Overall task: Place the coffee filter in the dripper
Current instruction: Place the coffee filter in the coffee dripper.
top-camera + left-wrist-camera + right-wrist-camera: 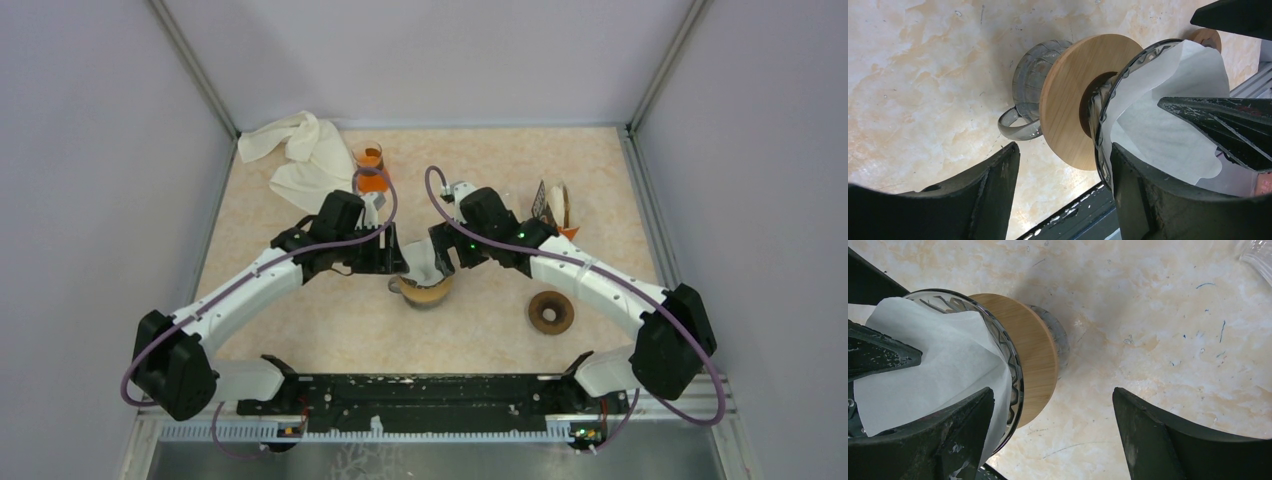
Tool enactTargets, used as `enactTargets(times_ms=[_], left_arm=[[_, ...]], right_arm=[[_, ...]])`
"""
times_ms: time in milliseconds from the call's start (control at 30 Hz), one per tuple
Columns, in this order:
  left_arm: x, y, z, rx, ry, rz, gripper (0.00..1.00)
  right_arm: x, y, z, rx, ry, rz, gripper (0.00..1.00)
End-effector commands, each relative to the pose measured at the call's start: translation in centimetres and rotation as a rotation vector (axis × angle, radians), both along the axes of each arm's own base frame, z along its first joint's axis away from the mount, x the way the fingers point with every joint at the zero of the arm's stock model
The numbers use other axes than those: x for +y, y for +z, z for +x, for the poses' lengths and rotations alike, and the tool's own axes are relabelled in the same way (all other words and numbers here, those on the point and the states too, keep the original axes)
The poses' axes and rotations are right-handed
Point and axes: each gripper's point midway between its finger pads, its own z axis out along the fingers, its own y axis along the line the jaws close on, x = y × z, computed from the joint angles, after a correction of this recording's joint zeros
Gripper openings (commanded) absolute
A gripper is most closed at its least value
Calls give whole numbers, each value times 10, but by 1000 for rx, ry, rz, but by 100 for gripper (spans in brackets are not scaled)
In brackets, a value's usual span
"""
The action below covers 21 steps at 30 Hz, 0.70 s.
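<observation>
Looking down from above, I see the clear glass dripper with a wooden collar (428, 292) standing mid-table, the white paper coffee filter (420, 262) sitting in its cone. From the left wrist, the left gripper (1064, 155) is spread wide, with the collar between its fingers. From the right wrist, the right gripper (1053, 392) is likewise apart, clamping nothing, with one finger beside the filter.
</observation>
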Motion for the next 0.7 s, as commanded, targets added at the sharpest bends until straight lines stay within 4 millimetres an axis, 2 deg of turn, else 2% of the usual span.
enactTargets(times_ms=[0,200,667], left_arm=[[1,18,6,-58,5,-6,72],[-2,28,10,-87,6,-33,74],[-8,47,12,-129,5,-90,80]], right_arm=[[6,29,7,-69,3,73,88],[8,43,6,-87,11,101,89],[10,53,2,-92,29,131,89]])
